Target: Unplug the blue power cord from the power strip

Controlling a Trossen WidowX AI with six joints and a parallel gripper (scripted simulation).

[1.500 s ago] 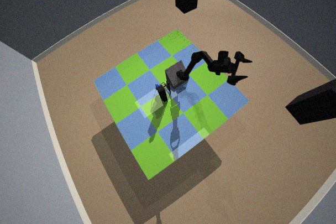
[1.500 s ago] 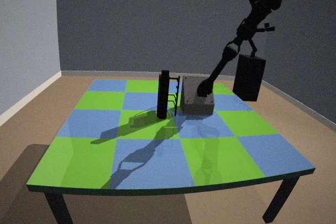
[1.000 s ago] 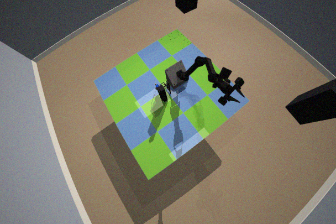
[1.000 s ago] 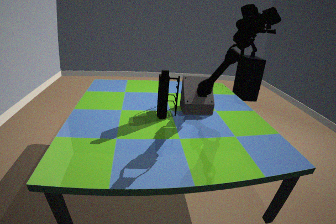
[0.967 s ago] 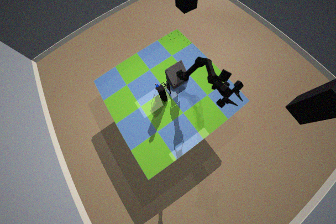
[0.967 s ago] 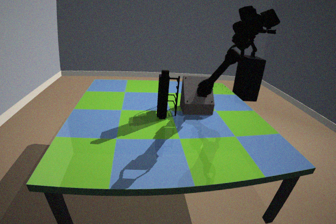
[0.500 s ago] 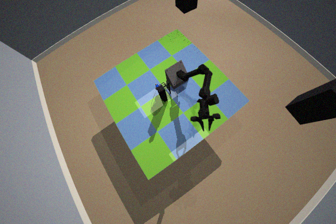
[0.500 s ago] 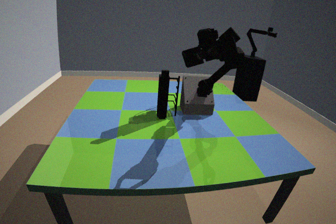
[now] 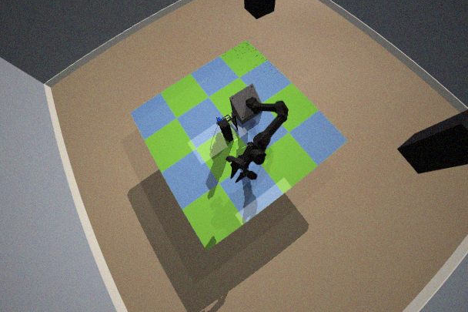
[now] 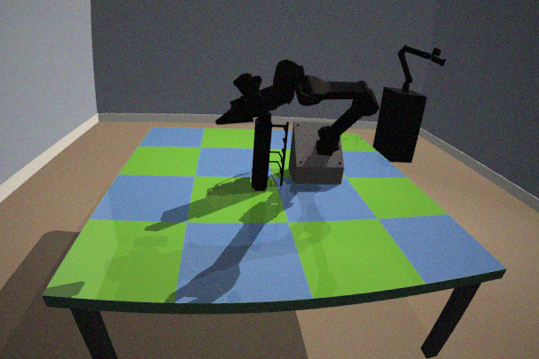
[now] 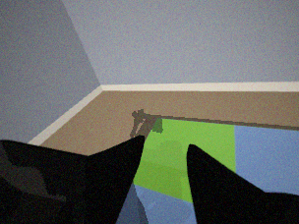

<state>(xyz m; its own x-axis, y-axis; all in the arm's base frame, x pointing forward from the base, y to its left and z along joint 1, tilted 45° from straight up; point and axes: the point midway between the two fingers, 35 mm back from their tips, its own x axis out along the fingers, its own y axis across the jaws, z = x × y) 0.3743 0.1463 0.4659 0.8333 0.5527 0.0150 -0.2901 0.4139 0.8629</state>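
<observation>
The power strip (image 9: 225,131) (image 10: 261,154) appears as a tall black block standing upright on the checkered table top. A small blue piece (image 9: 218,119), apparently part of the blue cord or plug, shows at the strip's top in the top view; whether it is seated cannot be told. It is not visible in the exterior view. A thin line loops down beside the strip. My gripper (image 9: 234,180) (image 10: 218,121) (image 11: 165,145) is partly open and empty, with a gap between its fingers. It is in the air, away from the strip and the blue piece.
A thin black rack (image 10: 284,154) stands between the strip and my grey base block (image 9: 245,104) (image 10: 316,174). My arm passes in front of the strip's top in the exterior view. A dark pedestal (image 10: 400,125) with a small arm stands beyond the table.
</observation>
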